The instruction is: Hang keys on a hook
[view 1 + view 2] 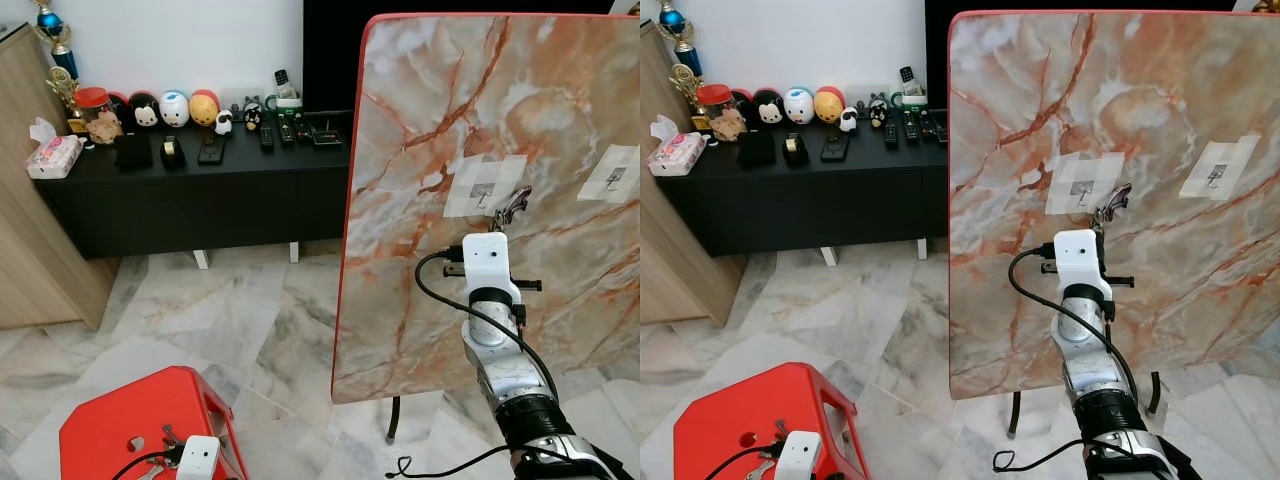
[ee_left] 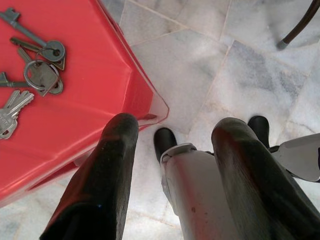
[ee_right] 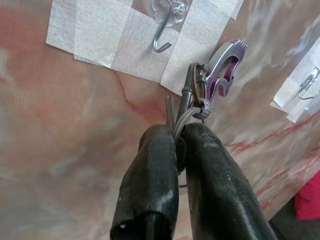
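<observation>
Landmark: marble board, standing upright. Far off its left edge, low: left gripper hangs with fingers apart over the floor beside the red stool; spare keys lie on the stool, untouched. At the board face: right gripper has its fingers pinched tight on the key bunch, purple carabiner leading, its long axis angled up. The taped hook sits just above and slightly left of the carabiner, near but apart. Judgement: right arm does the job, raise and shift left.
</observation>
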You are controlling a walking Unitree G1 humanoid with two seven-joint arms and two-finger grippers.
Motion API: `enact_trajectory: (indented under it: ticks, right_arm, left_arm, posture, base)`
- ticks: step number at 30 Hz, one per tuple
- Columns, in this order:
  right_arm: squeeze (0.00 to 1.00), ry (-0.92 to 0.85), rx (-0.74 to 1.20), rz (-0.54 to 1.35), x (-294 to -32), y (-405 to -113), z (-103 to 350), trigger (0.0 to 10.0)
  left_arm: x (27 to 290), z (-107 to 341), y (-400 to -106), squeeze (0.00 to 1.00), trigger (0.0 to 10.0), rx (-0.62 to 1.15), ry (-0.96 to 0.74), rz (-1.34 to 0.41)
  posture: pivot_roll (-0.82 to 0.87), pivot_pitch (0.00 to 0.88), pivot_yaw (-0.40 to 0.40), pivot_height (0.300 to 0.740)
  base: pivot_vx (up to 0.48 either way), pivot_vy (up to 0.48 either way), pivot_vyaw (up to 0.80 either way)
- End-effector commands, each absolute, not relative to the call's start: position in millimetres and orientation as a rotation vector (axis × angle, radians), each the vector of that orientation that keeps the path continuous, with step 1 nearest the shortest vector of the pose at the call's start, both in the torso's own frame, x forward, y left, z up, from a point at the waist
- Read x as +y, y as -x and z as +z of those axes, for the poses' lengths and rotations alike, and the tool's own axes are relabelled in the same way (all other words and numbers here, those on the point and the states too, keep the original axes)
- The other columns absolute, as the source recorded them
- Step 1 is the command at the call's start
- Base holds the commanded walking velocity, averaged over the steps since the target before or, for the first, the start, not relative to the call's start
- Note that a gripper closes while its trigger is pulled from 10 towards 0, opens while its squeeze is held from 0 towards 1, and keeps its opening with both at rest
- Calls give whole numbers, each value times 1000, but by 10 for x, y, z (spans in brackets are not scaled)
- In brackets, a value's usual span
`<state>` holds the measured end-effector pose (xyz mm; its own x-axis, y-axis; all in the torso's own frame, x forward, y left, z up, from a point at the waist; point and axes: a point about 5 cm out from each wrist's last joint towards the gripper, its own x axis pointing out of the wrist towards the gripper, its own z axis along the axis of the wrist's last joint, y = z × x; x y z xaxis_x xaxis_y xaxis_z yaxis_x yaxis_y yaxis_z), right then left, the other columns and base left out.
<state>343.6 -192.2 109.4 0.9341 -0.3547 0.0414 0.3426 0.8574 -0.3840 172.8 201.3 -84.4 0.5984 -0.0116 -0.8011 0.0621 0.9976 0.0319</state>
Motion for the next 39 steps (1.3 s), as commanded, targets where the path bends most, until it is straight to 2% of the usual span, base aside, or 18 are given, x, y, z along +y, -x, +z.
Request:
enact_trajectory:
  ticks: [1, 22, 39]
  right_arm:
    - [0, 408, 25, -375, -1943, -3456, 1135, 10000]
    - [0, 368, -33, -315, -1808, -3577, 1254, 10000]
    - [0, 368, -39, -321, -1810, -3578, 1247, 10000]
  left_arm:
    - [1992, -861, -1702, 0, 10000, 940, -47, -50]
    - [1994, -854, -1714, 0, 10000, 933, -42, -45]
    - [1994, -854, -1716, 0, 10000, 934, -39, -45]
  posture:
    - [45, 0, -68, 740]
    - [48, 0, -70, 740]
    - [50, 0, -70, 740]
  base:
    - [0, 0, 0]
    - [0, 0, 0]
    - [0, 0, 0]
